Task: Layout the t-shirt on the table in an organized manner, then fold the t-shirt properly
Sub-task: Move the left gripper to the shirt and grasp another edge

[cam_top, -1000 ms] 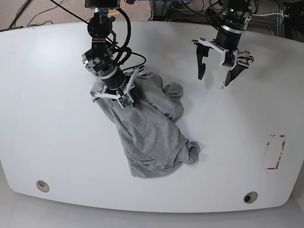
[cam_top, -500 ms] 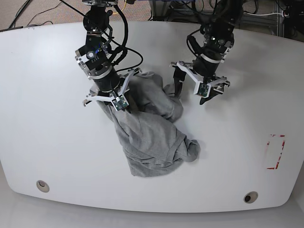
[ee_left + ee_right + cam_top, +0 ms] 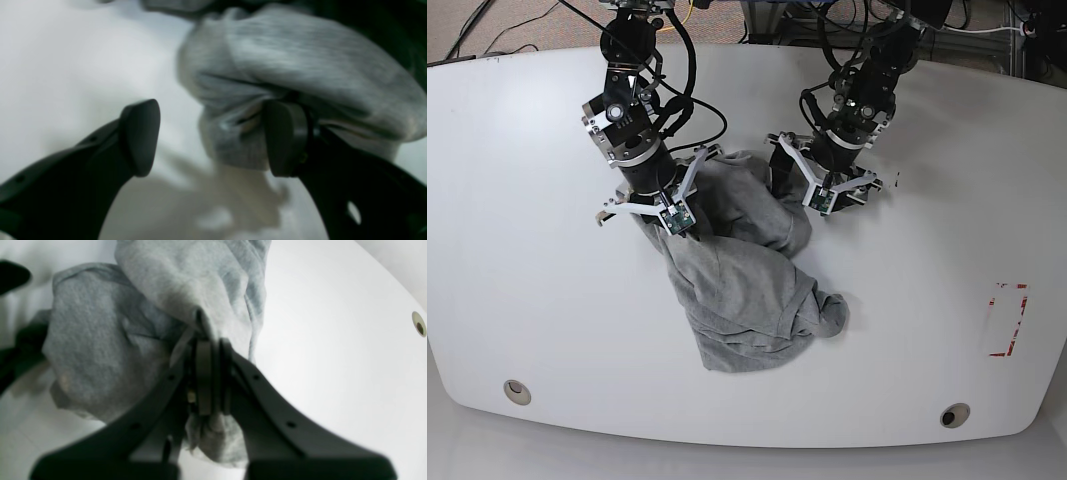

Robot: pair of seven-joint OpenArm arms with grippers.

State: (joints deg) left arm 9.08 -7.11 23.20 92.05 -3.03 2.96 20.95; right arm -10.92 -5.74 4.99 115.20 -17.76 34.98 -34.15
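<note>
The heather-grey t-shirt (image 3: 739,285) lies crumpled in the middle of the white table (image 3: 527,250). My right gripper (image 3: 661,218) is shut on a fold at the shirt's upper left; in the right wrist view its jaws (image 3: 208,380) pinch grey cloth (image 3: 110,350) tightly. My left gripper (image 3: 813,192) stands open at the bunched upper right edge of the shirt. In the left wrist view the left gripper (image 3: 213,138) straddles that edge, with a rolled fold of the t-shirt (image 3: 293,66) resting against one fingertip (image 3: 283,140). No lettering shows.
A red tape rectangle (image 3: 1008,320) marks the table's right side. Two round grommet holes (image 3: 517,390) (image 3: 954,414) sit near the front edge; one grommet hole (image 3: 418,323) also shows in the right wrist view. Cables run off the back edge.
My left arm has swung down and left from the back right to the shirt's bunched edge, jaws staying open. My right gripper has shifted slightly left, still holding the cloth.
</note>
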